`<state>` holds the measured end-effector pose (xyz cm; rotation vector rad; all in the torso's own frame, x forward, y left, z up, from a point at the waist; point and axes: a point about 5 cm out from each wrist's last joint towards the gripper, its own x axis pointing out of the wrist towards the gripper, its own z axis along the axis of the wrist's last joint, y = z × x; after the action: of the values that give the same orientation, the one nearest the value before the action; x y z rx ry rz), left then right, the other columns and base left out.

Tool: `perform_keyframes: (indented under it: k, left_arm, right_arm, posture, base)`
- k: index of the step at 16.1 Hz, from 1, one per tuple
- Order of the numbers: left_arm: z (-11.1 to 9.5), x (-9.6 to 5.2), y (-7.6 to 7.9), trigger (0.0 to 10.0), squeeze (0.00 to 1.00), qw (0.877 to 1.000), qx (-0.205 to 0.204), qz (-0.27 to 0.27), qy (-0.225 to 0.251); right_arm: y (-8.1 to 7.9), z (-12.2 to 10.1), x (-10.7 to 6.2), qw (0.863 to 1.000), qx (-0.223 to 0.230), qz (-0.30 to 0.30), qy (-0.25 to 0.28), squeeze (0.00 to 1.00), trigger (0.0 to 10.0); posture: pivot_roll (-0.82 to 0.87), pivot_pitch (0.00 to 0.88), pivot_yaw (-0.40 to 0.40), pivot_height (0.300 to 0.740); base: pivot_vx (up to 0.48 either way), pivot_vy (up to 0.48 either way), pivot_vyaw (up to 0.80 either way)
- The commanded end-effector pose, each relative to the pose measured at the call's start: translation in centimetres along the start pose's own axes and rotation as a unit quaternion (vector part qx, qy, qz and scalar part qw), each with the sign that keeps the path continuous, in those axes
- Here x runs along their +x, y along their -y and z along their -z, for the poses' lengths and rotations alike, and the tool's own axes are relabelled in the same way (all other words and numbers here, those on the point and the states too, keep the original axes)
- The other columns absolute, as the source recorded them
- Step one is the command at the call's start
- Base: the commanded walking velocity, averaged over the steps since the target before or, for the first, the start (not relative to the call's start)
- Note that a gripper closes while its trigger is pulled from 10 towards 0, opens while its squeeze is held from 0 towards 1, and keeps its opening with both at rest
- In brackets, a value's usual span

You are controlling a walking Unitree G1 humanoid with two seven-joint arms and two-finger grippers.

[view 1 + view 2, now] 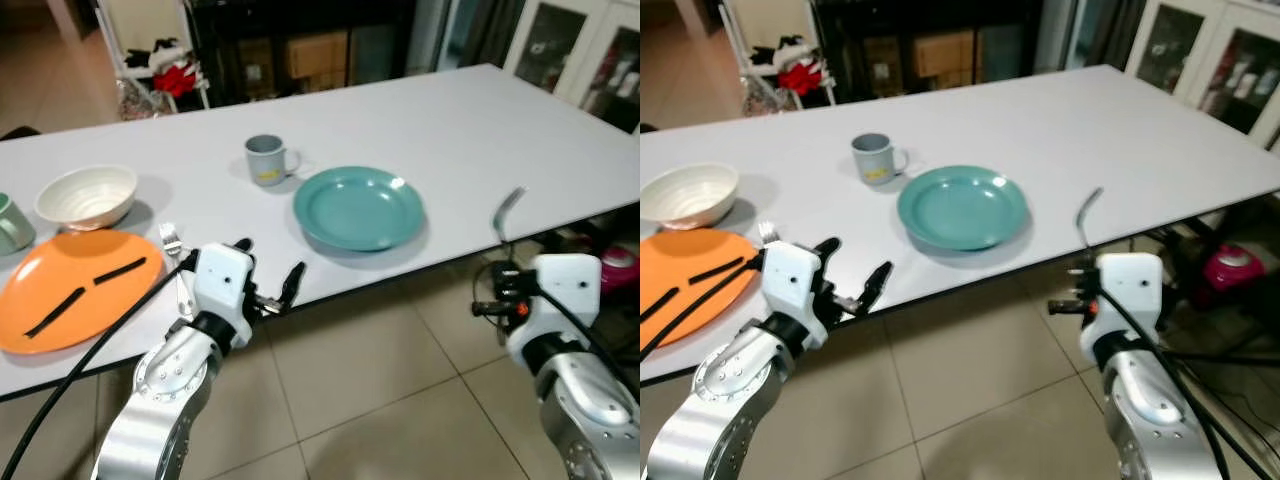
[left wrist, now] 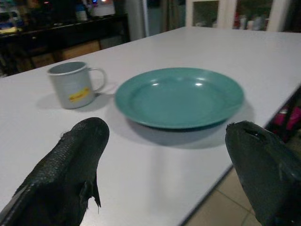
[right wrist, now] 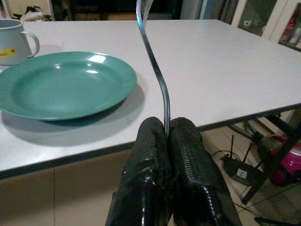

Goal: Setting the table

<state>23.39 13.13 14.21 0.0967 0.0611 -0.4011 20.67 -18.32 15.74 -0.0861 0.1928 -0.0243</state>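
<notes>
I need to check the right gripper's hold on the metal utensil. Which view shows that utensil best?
The right wrist view: the utensil stands up large, its handle pinched between the right gripper's shut fingers, to the right of the teal plate. Both eye views show it small, as a thin curved strip above the wrist at the table edge.

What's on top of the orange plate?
Two black sticks lie on the orange plate, apart. A fork rests beside its rim; the left gripper covers the handle's end.
</notes>
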Motion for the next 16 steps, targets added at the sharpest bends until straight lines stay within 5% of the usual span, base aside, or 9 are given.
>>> perform_keyframes:
  k: [1, 5, 16]
  left_arm:
    - [-0.12, -0.05, -0.34, 10.0, 0.00, 1.000, 0.006, -0.004, 0.001]
    - [-0.09, -0.06, -0.19, 10.0, 0.00, 1.000, 0.004, 0.001, 0.001]
    - [-0.02, -0.08, -0.26, 10.0, 0.00, 1.000, 0.004, 0.002, 0.002]
  right_arm:
    - [-0.35, -0.36, -0.02, 1.000, 0.004, -0.009, 0.010, 0.00, 10.0]
    - [-0.40, -0.31, -0.08, 1.000, 0.006, -0.010, 0.009, 0.00, 10.0]
    - [-0.95, -0.51, -0.05, 0.999, -0.004, -0.035, 0.015, 0.00, 10.0]
  posture:
    - [0.02, 0.002, 0.040, 0.740]
    - [0.02, 0.001, 0.040, 0.740]
    - [0.02, 0.000, 0.036, 0.740]
  base:
    - [0.281, 0.000, -0.44]
    - [0.292, 0.000, -0.72]
    - [0.312, 0.000, 0.00]
